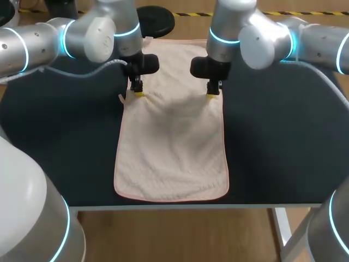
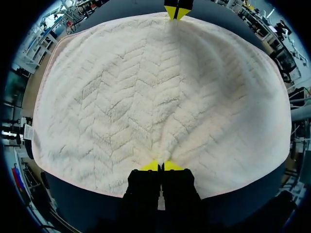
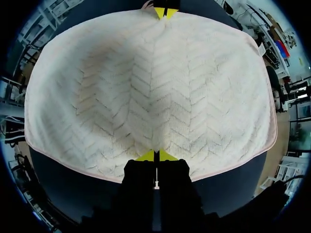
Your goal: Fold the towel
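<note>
Cream towel [image 1: 172,147] spread on dark bench [image 1: 65,142]. L gripper [image 1: 137,94] pinches its left edge, R gripper [image 1: 212,96] the right edge; fingers [image 2: 150,166] clamped narrow on cloth.

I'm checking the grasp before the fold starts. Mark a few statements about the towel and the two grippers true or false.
1. The left gripper has its jaws shut on the towel's edge. True.
2. The right gripper hovers open, clear of the towel. False: its jaws pinch the opposite long edge.
3. The towel is already folded in half. False: it lies spread out, unfolded, on the table.
4. The two grippers face each other across the towel. True.
</note>
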Controlling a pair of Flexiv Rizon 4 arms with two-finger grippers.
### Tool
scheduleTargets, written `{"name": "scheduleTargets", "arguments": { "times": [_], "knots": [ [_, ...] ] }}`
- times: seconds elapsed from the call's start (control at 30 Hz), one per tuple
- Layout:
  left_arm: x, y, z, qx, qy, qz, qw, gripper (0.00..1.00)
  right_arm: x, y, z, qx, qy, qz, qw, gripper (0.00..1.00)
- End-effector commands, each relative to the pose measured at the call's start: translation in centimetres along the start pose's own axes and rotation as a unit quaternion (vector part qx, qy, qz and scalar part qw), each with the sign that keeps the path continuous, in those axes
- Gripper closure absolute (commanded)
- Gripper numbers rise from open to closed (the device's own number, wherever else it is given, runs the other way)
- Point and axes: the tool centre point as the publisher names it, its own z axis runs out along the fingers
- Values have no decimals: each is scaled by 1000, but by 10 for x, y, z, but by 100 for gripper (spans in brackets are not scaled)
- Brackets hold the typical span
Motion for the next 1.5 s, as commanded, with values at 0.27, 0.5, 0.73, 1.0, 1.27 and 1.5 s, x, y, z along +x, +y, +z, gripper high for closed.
{"name": "scheduleTargets", "arguments": {
  "times": [0.27, 0.5, 0.73, 1.0, 1.27, 1.5],
  "knots": [
    [8, 1, -86, 26, -85, -17, 996, 100, -10, -7, -79, -19, -39, -12, 999, 100],
    [1, -8, -170, 37, -171, -17, 984, 100, -45, 2, -161, -34, -103, -48, 993, 100],
    [-16, -24, -251, 26, -270, -2, 962, 100, -65, 15, -234, -52, -171, -94, 979, 100],
    [-49, -33, -319, 4, -353, -9, 935, 100, -93, 22, -296, -53, -226, -117, 966, 100],
    [-87, -43, -378, 1, -417, -9, 909, 100, -131, 31, -354, -46, -299, -139, 943, 100],
    [-110, -48, -415, 12, -450, 6, 893, 100, -152, 33, -402, -27, -366, -130, 921, 100]
  ]
}}
